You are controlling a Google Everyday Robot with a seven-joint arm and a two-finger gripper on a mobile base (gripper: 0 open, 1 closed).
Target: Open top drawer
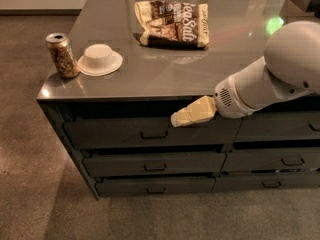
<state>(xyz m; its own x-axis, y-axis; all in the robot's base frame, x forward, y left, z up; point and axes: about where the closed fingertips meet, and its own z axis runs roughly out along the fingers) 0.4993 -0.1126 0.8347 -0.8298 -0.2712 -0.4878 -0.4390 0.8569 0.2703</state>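
Gripper [192, 113], cream-coloured and tapered, on a white arm [260, 84] reaching in from the right, hanging just in front of the upper edge of the wide dark grey metal top drawer [110, 133]. Impossible to tell whether clenched or released. Small rectangular bar handle [154, 134] at the centre of that tall flat front, just below and left of the gripper tip, close but apart; long axis horizontal, along the front. Top drawer directly under the grey cabinet top [165, 74], above two lower fronts, apparently not yet pulled out. Probably calls for a short drop down-left onto the bar, then a pull straight outward.
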